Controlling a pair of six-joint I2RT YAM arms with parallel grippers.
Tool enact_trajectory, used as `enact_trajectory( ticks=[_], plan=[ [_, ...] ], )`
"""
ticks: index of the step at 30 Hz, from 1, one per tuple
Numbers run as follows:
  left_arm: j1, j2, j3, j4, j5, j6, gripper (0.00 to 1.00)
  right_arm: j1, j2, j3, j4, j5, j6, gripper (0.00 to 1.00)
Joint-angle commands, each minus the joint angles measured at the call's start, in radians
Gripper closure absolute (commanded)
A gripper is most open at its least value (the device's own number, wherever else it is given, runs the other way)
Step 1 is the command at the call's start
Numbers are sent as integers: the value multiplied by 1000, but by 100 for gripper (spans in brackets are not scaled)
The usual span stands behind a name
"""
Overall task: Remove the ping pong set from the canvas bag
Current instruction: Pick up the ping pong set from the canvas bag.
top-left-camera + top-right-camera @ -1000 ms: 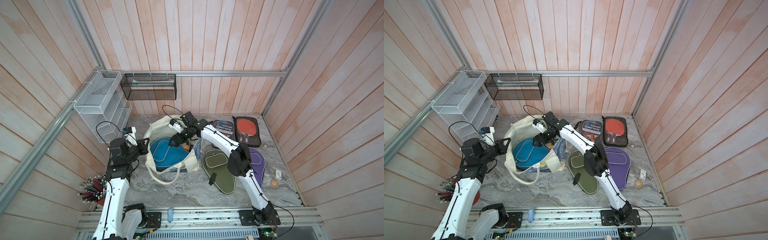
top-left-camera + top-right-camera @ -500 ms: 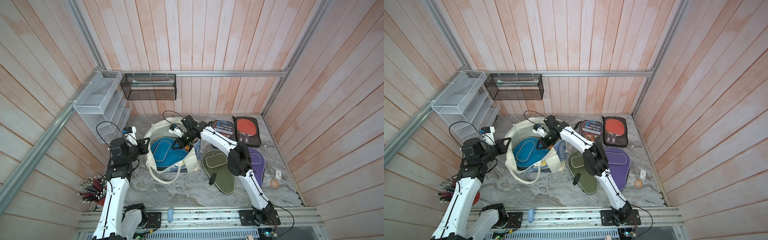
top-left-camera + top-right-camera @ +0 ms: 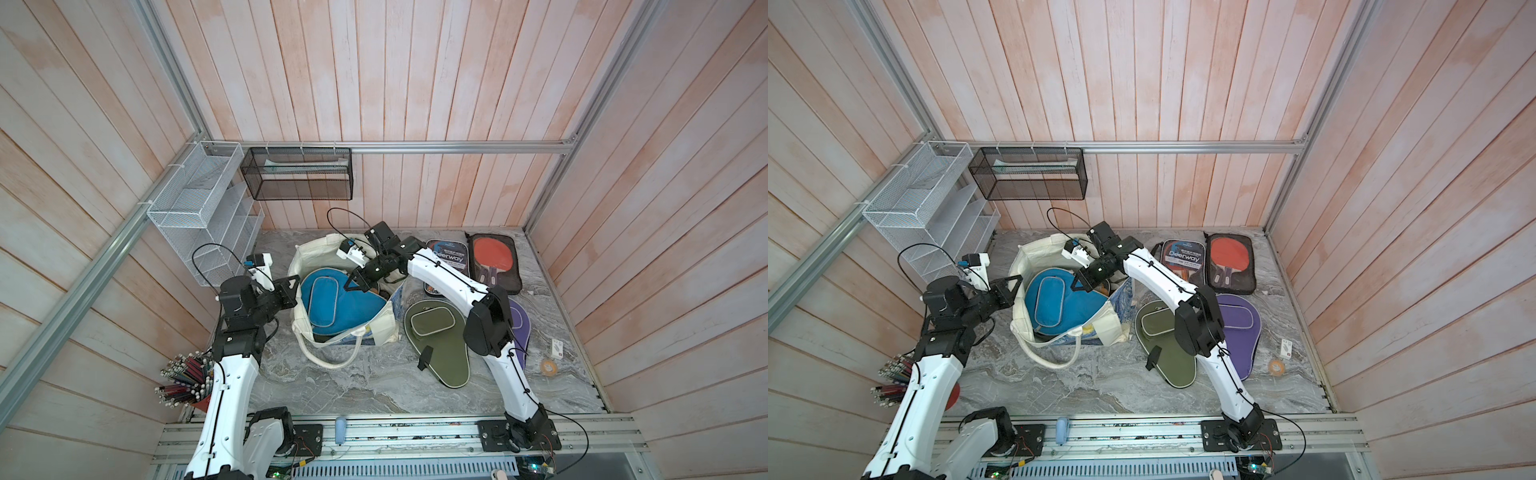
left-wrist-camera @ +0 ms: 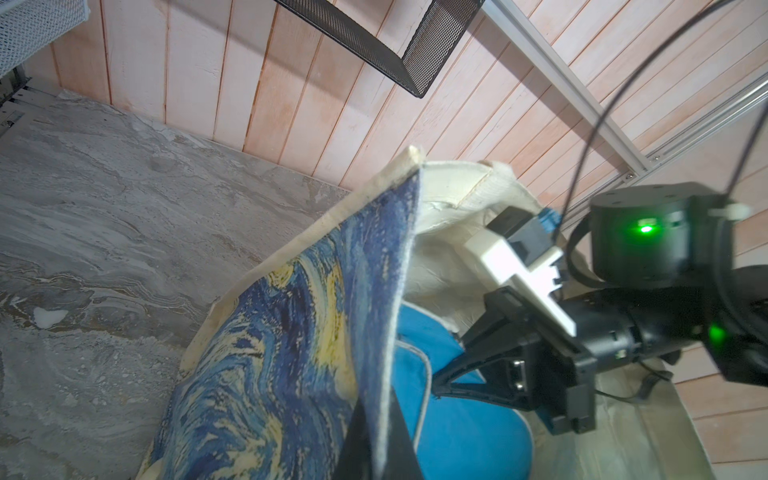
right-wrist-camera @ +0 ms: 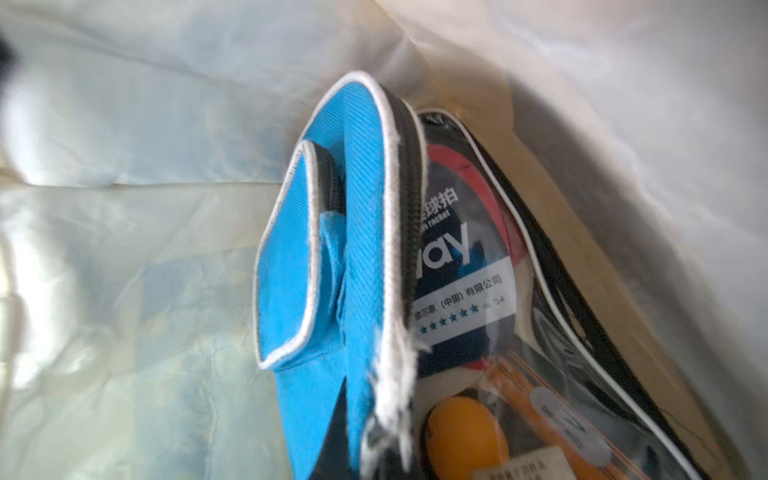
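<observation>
Wrist cam on R arm (image 3: 444, 278) alone shows, deep in the bag (image 5: 124, 208), a clear pack (image 5: 461, 286) w/ orange ball (image 5: 465, 432) pressed against the blue case (image 5: 361, 249); in both top views only that case fills the bag's mouth. R arm reaches across into the mouth, angled down; R gripper (image 3: 350, 286) clamped on the case's edge. L arm (image 3: 232, 382) stretches in from the side; L gripper (image 4: 376, 419) pinches the printed rim. Bag sits open on the table (image 3: 353, 386), green case (image 3: 440, 345) just beside.

In the canvas bag (image 3: 311, 255), a paddle case (image 3: 332, 299)
</observation>
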Motion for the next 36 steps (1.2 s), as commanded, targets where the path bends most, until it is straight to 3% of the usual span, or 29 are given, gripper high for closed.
enact_trajectory(
  ticks=[1,12,18,28,36],
  plan=[
    [1,-14,-10,57,22,-4,100,-9,-128,19,98,-11,21,100],
    [1,-3,13,87,13,-2,100,-64,-280,-25,205,56,29,100],
    [1,47,44,162,-9,7,100,-118,-376,-152,422,-36,133,100],
    [2,143,101,218,0,11,100,-197,-438,-173,648,-98,296,100],
    [2,134,96,202,-6,13,100,-222,-454,-195,703,-116,338,100]
  ],
)
